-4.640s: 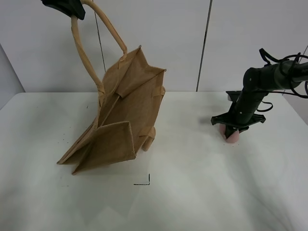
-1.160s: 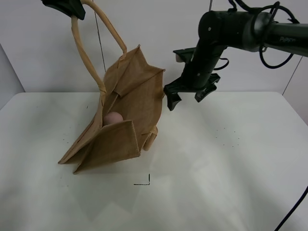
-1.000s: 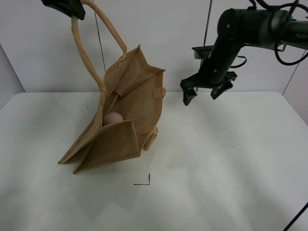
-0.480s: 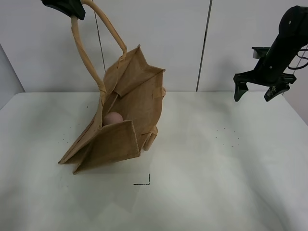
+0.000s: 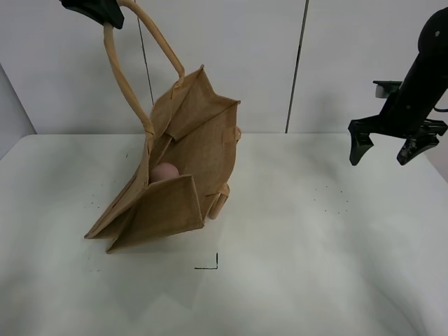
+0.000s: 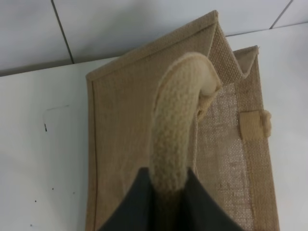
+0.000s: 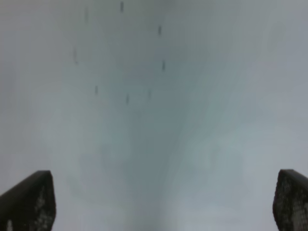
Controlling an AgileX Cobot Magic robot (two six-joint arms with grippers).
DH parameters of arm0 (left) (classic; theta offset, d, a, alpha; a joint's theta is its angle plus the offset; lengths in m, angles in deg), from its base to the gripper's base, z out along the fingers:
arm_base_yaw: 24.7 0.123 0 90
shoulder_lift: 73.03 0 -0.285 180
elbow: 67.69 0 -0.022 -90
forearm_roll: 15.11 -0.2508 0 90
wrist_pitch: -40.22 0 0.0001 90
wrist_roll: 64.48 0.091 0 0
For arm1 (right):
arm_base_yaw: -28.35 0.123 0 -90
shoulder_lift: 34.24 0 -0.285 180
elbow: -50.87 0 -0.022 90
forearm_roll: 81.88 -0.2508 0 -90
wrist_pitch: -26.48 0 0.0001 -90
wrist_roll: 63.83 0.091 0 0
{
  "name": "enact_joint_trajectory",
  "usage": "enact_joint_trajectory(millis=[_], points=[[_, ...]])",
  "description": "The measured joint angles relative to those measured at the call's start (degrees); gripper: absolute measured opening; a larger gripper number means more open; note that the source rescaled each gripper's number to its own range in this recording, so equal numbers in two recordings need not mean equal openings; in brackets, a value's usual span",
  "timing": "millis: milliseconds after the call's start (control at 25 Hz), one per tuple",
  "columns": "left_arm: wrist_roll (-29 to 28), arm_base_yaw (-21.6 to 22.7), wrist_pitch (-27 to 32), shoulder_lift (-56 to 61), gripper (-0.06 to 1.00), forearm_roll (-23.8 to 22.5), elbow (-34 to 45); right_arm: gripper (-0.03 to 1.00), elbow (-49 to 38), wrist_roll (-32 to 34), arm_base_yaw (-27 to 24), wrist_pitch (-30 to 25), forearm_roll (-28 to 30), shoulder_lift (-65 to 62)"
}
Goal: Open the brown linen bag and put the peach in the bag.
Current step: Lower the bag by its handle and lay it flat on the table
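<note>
The brown linen bag [image 5: 183,162] leans on the white table at the left, its mouth held open. My left gripper [image 5: 94,10] is shut on one of its rolled tan handles [image 6: 179,130] and holds it up high. The peach [image 5: 165,171] lies inside the bag, partly hidden by the front panel. My right gripper [image 5: 388,148] is open and empty, hanging above the table's far right, well away from the bag. The right wrist view shows only its two fingertips [image 7: 30,201] over bare table.
A small black corner mark [image 5: 210,264] is on the white table [image 5: 294,266] in front of the bag. A few dark specks [image 5: 329,199] lie on the table right of centre. A grey wall [image 5: 266,63] stands behind.
The right gripper took the peach from the table, left it in the bag, then swung away to the far right, open and higher. The left gripper and bag have not moved.
</note>
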State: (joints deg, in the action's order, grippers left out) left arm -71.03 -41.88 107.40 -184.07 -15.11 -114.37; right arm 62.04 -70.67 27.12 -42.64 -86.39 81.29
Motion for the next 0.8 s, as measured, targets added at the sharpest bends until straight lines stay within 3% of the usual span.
enact_joint_trajectory(millis=[440, 640, 800], points=[[0.0, 0.0, 0.0, 0.0, 0.0, 0.0, 0.0, 1.0, -39.96, 0.0, 0.0, -0.05, 0.05, -35.96], [0.0, 0.0, 0.0, 0.0, 0.0, 0.0, 0.0, 1.0, -55.09, 0.0, 0.0, 5.71, 0.05, -54.97], [0.0, 0.0, 0.0, 0.0, 0.0, 0.0, 0.0, 1.0, -59.66, 0.0, 0.0, 9.48, 0.05, -70.74]])
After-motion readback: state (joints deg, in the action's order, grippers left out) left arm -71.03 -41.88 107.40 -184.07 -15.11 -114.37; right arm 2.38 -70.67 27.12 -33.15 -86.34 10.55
